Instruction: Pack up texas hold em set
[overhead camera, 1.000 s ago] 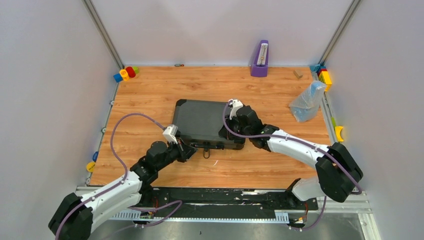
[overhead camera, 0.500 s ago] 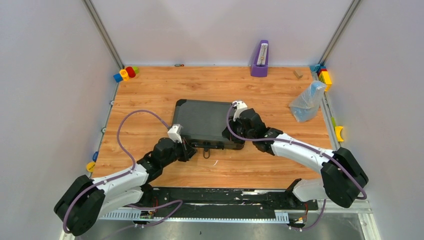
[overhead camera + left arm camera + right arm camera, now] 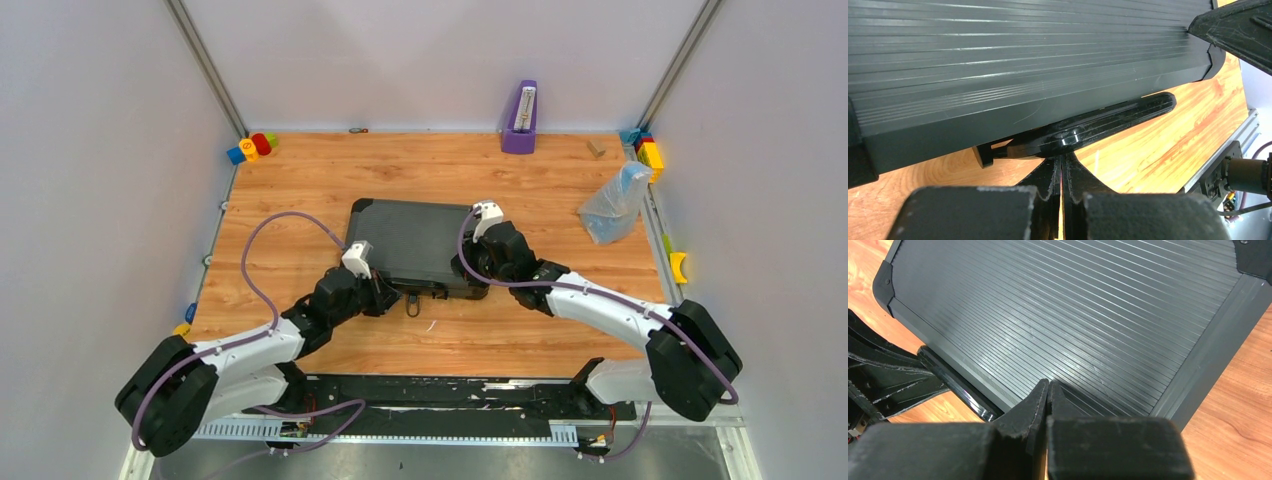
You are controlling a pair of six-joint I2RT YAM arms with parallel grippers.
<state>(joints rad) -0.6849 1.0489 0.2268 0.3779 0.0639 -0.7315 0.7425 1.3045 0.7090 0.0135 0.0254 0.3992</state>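
Pale grey walls close in a wood-grain bench [image 3: 300,190], seen from above with the arm bases at 6 o'clock. Clock directions below are read from the case at mid-bench.

At 10 o'clock, in the far left corner, lies a small cluster of coloured toy blocks [image 3: 252,147], well apart from everything else.

The left arm reaches in from 7 o'clock. The left tool [image 3: 382,296] sits low at the near long side of the black briefcase [image 3: 405,240], just left of its handle [image 3: 412,300]. In the left wrist view its two fingers [image 3: 1048,175] are pressed together with nothing between them, their tips just under the glossy handle. Whether they touch it cannot be told.

The briefcase lies flat on the bench with its ribbed lid up, and the handle points toward 6 o'clock.

The right arm comes in from 4 o'clock. The right tool [image 3: 466,266] hangs over the case's near right corner. In the right wrist view its fingers [image 3: 1035,400] are closed on each other and grip nothing, their tips over the ribbed lid close to the near edge.

At 1 o'clock a purple metronome [image 3: 519,118] stands upright against the back wall. A clear plastic bag [image 3: 614,205] slumps at 2 o'clock near the right edge, and more coloured blocks [image 3: 650,152] sit beyond it in the far right corner.
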